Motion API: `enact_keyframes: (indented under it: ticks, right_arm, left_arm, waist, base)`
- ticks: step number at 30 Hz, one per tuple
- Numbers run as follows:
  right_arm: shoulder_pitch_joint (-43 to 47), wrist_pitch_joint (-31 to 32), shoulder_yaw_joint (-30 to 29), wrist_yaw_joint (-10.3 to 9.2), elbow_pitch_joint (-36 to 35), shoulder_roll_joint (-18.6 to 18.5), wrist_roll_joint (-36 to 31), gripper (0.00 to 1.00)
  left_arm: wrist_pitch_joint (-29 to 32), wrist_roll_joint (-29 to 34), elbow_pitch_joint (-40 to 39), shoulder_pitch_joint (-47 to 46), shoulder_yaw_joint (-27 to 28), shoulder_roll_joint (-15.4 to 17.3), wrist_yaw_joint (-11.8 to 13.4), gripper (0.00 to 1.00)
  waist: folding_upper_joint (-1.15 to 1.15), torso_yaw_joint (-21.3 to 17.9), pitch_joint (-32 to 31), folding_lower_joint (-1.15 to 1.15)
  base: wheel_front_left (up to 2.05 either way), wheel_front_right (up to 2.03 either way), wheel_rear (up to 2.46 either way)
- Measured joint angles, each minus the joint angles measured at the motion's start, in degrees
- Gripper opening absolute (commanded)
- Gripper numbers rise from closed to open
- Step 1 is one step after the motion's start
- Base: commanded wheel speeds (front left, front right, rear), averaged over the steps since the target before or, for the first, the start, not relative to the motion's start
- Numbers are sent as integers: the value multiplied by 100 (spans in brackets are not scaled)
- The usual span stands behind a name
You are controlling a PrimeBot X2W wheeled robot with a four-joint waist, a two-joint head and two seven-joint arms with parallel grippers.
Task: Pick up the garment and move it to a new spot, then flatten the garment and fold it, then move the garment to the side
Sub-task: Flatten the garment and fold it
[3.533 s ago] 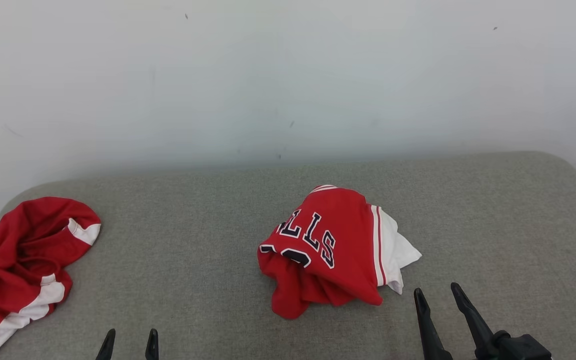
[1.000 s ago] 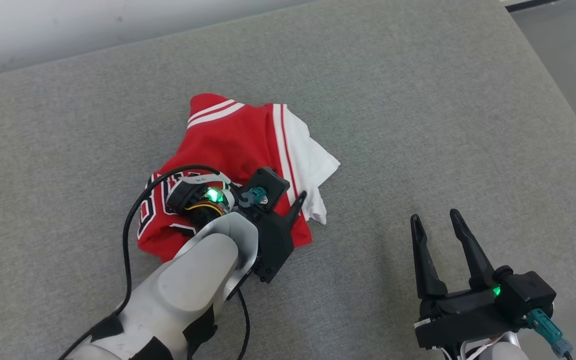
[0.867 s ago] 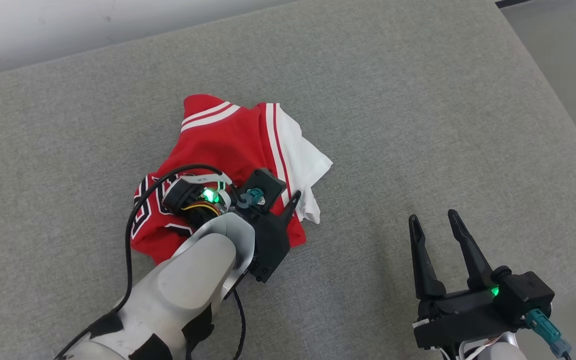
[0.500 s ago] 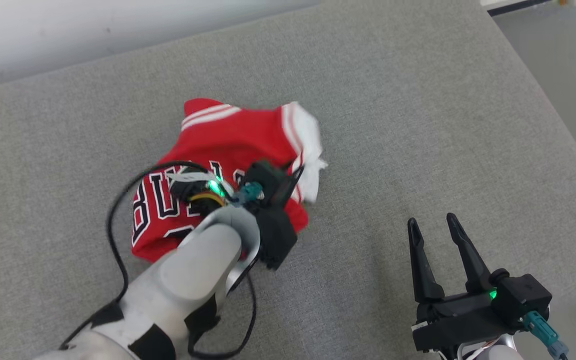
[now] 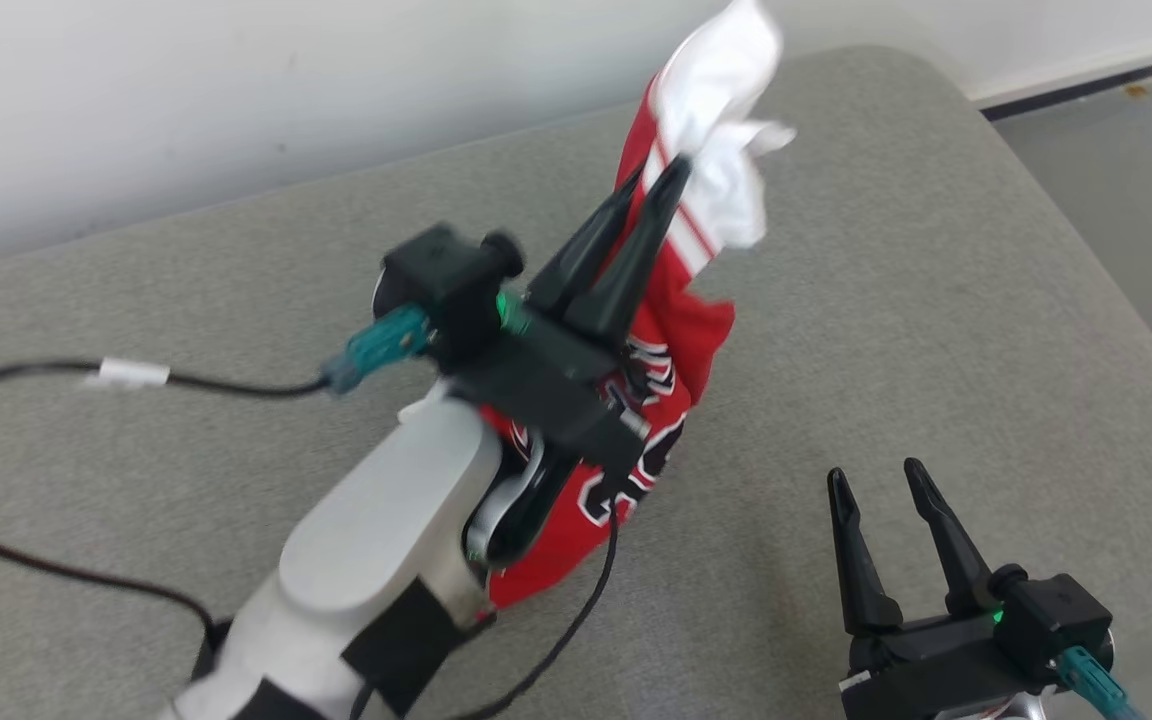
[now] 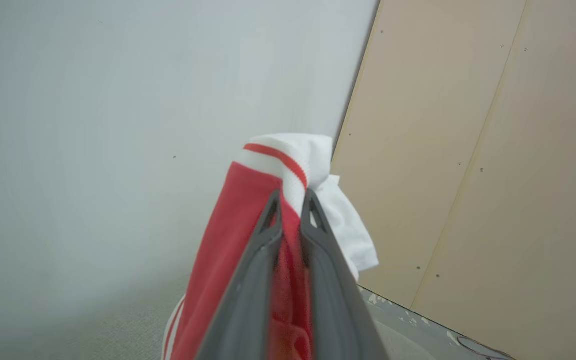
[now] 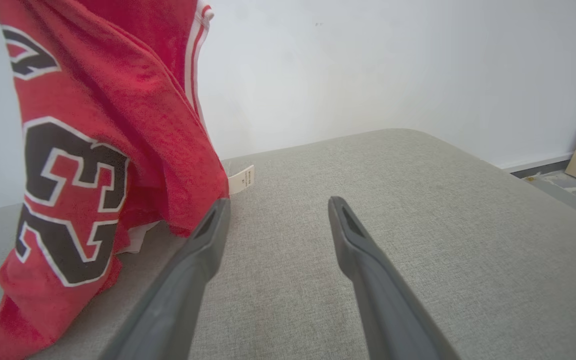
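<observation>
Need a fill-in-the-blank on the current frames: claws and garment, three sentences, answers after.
1. The left claw is ____ on the garment, which hangs from it.
2. The right claw is ____ and holds nothing.
3. The pinched edge of the garment is ____ with a red stripe.

Missing words: shut; open; white

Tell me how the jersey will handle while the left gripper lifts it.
Likely floppy: the jersey hangs limp from the left gripper. Probably light, as a pinch at its white edge carries it. Its lower end seems to touch the cushion, so it may drag.
</observation>
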Motion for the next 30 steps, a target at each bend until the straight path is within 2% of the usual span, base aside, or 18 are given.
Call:
enact_keyframes:
  ticks: [5, 13, 17, 18, 20, 21, 23, 30]
  right_arm:
    - [118, 1, -100, 0, -41, -31, 0, 100]
    - [185, 0, -154, 0, -65, -78, -3, 100]
    - [193, 0, -152, 0, -66, -94, -3, 100]
    - [199, 0, -156, 0, -67, -100, -3, 100]
    - [219, 0, -155, 0, -77, -114, -3, 100]
    - [232, 0, -157, 0, -78, -123, -3, 100]
    - [259, 0, -163, 0, -79, -140, -2, 100]
    - [303, 0, -164, 0, -78, -140, -1, 100]
  left_arm:
    - [0, 102, -2, 987, 430, 10, -299, 0]
    - [-1, 328, 198, 2555, 1424, 152, -563, 0]
    - [0, 243, 193, 3244, 1712, 145, -701, 0]
    - [0, 242, 181, 3391, 1752, 148, -703, 23]
    - [0, 286, 159, 3629, 1767, 166, -711, 94]
    - [0, 353, 138, 3730, 1763, 191, -709, 100]
    - [0, 454, 58, 3888, 1762, 238, -673, 100]
    - [-1, 1399, -476, 3938, 2085, 665, -11, 100]
  waist:
    - [0, 268, -51, 0]
    - [0, 714, -117, 0]
    - [0, 854, -180, 1]
    - [0, 873, -202, 1]
    - [0, 905, -244, 1]
    - [0, 918, -263, 1]
    - [0, 935, -297, 1]
    - [0, 933, -367, 1]
  base:
    - [0, 0, 0]
    - [0, 0, 0]
    - [0, 0, 0]
    - [0, 0, 0]
    - [0, 0, 0]
    - [0, 0, 0]
    - [0, 0, 0]
    - [0, 0, 0]
